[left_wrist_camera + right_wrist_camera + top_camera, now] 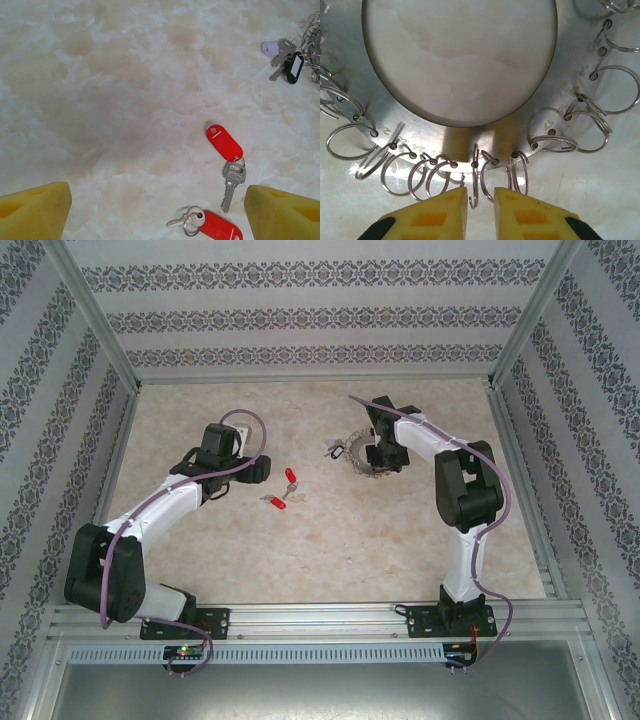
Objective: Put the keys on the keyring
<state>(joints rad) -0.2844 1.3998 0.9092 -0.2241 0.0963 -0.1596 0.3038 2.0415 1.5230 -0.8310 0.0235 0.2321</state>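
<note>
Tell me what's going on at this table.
The right end effector hangs over the keyring, its pads slightly apart on either side of one of its small split rings. The left end effector, wide open, hovers above two red-tagged keys lying loose on the table, not yet attached.

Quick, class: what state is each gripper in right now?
Left gripper: wide open, empty.
Right gripper: barely open, fingers astride a keyring loop, not clamping.
</note>
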